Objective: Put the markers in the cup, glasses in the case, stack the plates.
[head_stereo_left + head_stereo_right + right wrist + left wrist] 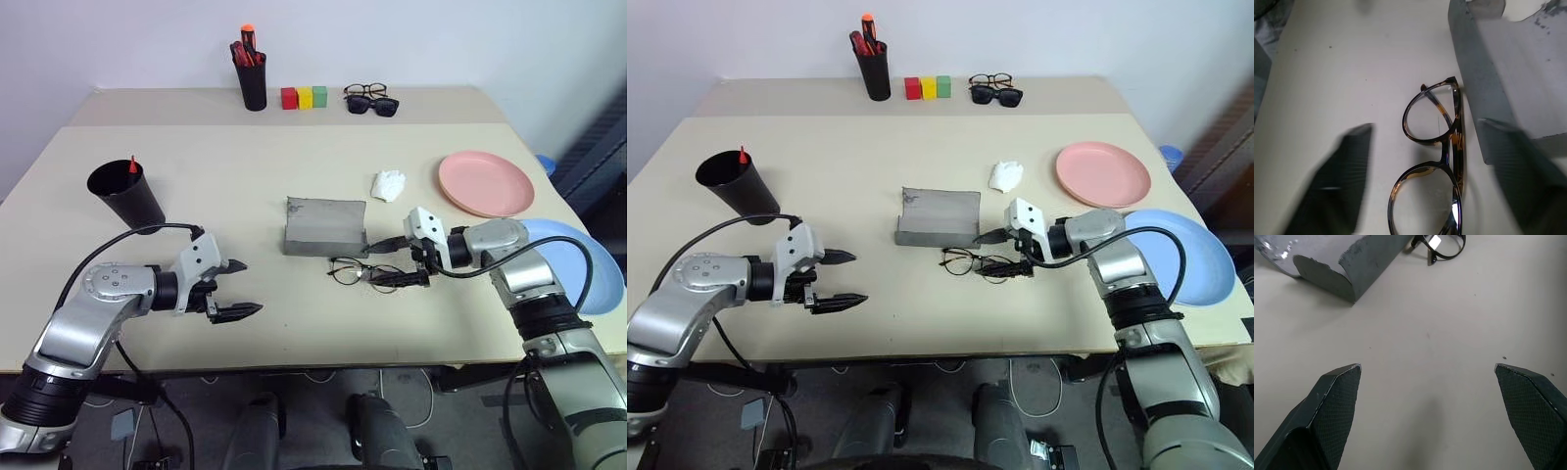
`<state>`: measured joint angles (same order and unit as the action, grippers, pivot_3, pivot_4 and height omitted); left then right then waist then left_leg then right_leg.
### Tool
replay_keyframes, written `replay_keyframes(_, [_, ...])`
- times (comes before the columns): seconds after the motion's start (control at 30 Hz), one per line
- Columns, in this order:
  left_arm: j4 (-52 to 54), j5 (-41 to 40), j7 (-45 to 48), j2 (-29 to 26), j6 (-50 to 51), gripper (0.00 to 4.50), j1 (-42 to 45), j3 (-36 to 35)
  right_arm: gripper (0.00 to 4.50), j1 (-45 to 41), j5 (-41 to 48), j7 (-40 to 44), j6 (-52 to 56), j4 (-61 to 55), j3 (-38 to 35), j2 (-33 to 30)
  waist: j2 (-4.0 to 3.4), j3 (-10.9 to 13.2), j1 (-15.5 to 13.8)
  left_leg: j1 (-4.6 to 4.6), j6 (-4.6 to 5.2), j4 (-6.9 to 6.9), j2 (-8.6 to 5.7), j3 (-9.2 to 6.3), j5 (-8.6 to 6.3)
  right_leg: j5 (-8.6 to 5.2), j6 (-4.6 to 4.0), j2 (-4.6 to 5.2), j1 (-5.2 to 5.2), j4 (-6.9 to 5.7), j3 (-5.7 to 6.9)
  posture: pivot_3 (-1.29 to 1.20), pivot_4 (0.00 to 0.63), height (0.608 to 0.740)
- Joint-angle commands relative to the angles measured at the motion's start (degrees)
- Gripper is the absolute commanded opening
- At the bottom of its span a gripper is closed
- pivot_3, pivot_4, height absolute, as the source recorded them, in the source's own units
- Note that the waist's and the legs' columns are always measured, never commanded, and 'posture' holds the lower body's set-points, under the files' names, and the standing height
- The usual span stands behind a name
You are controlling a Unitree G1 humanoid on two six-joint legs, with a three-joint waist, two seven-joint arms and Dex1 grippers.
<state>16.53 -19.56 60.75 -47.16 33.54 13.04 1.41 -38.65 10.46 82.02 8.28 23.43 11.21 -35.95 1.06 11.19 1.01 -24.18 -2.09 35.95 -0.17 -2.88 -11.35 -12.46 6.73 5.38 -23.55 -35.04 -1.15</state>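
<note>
Head camera: a beige table [245,176] carries the whole job. The cup [125,196] leans at the robot's left with one red-tipped marker [132,164] poking from it. The grey case [324,226] lies open at the centre, and the glasses [355,271] rest on the table just in front of it, not yet inside. The pink plate [486,183] sits to the right, with the blue plate [573,264] nearer the robot and apart from it, unstacked. Along the far edge stand a pen holder [253,83] with more markers, three coloured blocks [305,97] and two spare pairs of spectacles [371,99]; a crumpled white tissue [388,184] lies by the case. The left gripper [235,289] hangs over bare table, fingers wide apart. The right gripper [392,262] reaches in from the right, its tips at the glasses.

Left wrist camera: two black fingers [1334,401] stand spread over empty tabletop, with a corner of the case beyond.

Right wrist camera: the frames lie directly between the blurred fingers [1342,171], which stand apart and grip nothing; the case wall is touching or nearly touching one rim.

The glasses step appears to be in hand. The next move likely calls for closing on the thin frame, lifting it clear of the case wall and lowering it into the open tray.
</note>
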Motion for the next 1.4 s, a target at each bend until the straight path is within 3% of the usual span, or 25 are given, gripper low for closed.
replay_keyframes(0.03, [2.43,-1.13,-0.55,-0.66,0.51,4.5,-0.39,-0.99,4.39,-2.81,-0.71,1.27,-0.2,1.51,0.48,-0.08,0.0,0.0,0.04,0.0,0.0,0.0,0.0,0.0,0.0,0.0,0.0,0.0,0.0,0.0,0.0,0.0,0.15,0.74])
replay_keyframes(0.7, [5.84,-3.33,-3.05,-2.11,3.15,4.5,-3.49,-2.65,4.39,-5.77,-2.93,4.85,0.3,8.39,2.58,1.74,-0.01,0.0,0.14,0.0,0.0,-0.02,0.0,0.0,0.0,0.0,0.0,-0.01,-0.03,-0.02,0.0,0.0,0.15,0.74])
replay_keyframes(0.8, [6.25,-3.61,-3.41,-2.14,3.52,4.5,-3.61,-2.74,3.61,-5.95,-3.01,4.93,0.3,8.45,2.74,2.3,-0.01,0.0,0.16,0.0,0.0,-0.02,0.0,0.01,0.0,0.0,0.0,-0.01,-0.03,-0.02,0.0,0.0,0.15,0.74])
replay_keyframes(1.03, [7.01,-4.37,-4.39,-2.45,4.02,4.5,-4.13,-2.83,0.05,-6.4,-3.85,4.99,-0.29,10.4,3.03,3.0,-0.01,0.0,0.15,-0.01,0.0,-0.02,0.0,0.01,0.0,0.0,0.0,0.0,-0.04,-0.02,0.0,0.0,0.15,0.74])
replay_keyframes(1.4, [7.83,-5.29,-5.69,-2.64,4.57,4.5,-5.09,-3.78,0.05,-5.03,-2.63,5.57,2.0,6.77,2.23,1.9,-0.01,0.01,0.14,-0.01,-0.01,-0.03,0.0,0.01,0.0,0.0,0.0,0.0,-0.04,-0.01,0.0,0.0,0.15,0.74])
